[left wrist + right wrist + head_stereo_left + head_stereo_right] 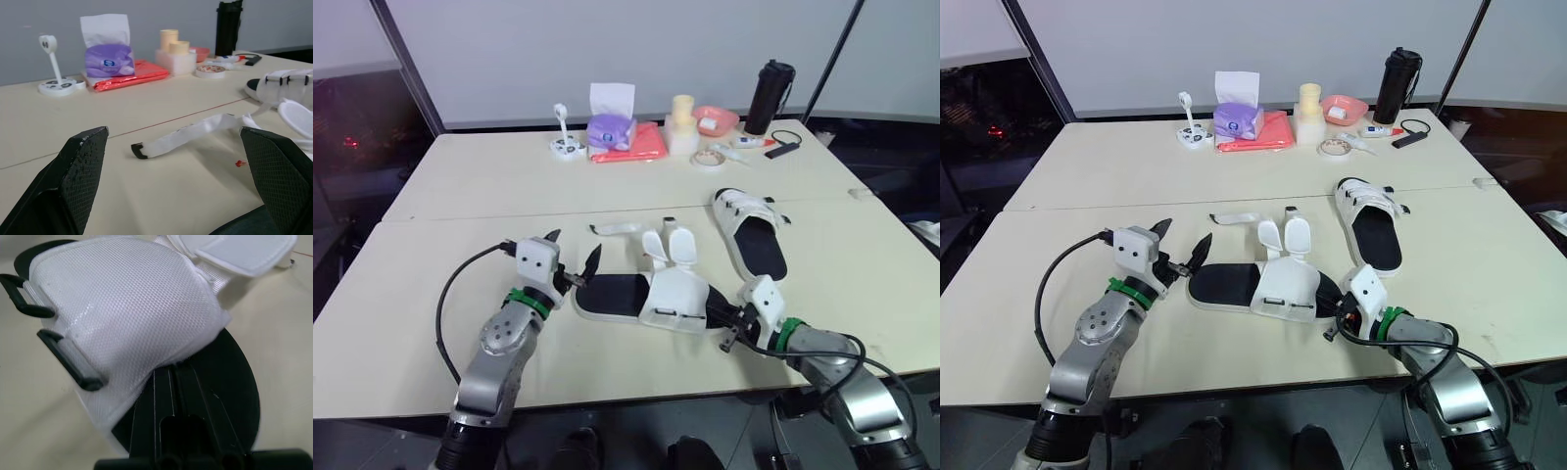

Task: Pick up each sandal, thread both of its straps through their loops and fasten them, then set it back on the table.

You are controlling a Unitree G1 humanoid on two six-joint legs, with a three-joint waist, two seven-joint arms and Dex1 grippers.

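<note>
Sandal point(636, 297) between left pincer point(574, 254), right pincer point(720, 319)

On the cream table point(1077, 181), a black-soled sandal with white mesh straps point(1258, 287) lies sideways, its strap flaps undone. The left gripper point(1184, 235) hovers spread at its heel; the right gripper point(1336, 317) meets its toe. A matching second sandal point(1371, 223) lies just beyond.

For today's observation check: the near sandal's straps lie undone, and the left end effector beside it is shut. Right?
No. The left end effector is open, its fingers wide apart in the left wrist view. The near sandal's straps do lie undone.
</note>
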